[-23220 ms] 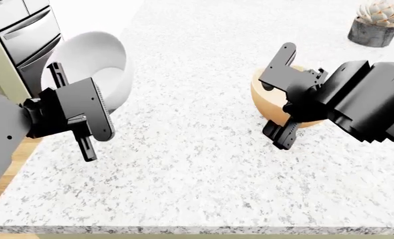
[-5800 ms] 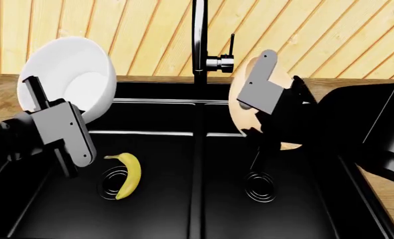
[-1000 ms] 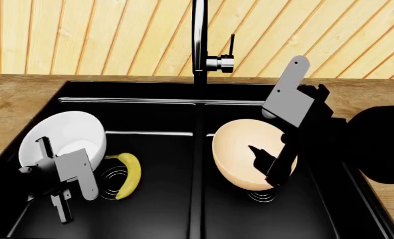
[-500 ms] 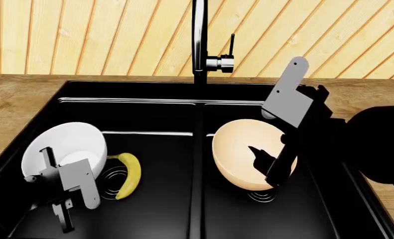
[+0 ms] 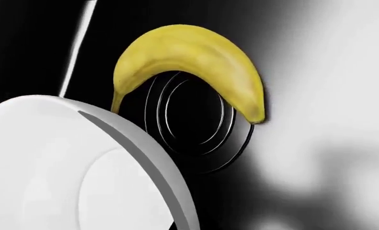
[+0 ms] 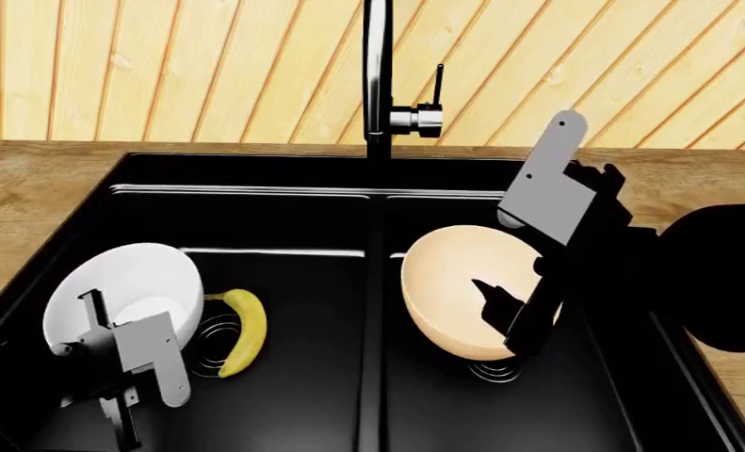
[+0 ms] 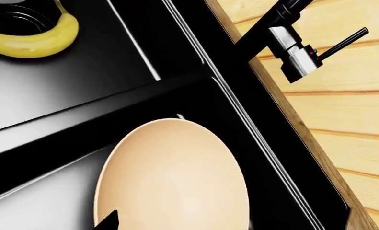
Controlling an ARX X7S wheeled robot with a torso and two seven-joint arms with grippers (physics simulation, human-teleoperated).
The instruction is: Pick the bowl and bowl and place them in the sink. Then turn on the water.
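My left pincer (image 6: 111, 372) grips the glossy white bowl (image 6: 127, 292) low in the black sink's (image 6: 372, 179) left basin, my right pincer (image 6: 542, 259) grips the peach bowl (image 6: 454, 287) in the right basin, nearer the tall dark faucet (image 6: 379, 75) above.

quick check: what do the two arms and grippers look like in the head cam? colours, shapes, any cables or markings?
Both arms are blocky matte black. Each ends in a flat grey plate with rounded corners, carrying thin, straight, dark fingers. The left gripper looks smaller in the picture; the right gripper has a long grey plate with a rounded tip and black housings behind it. No cables or markings show.
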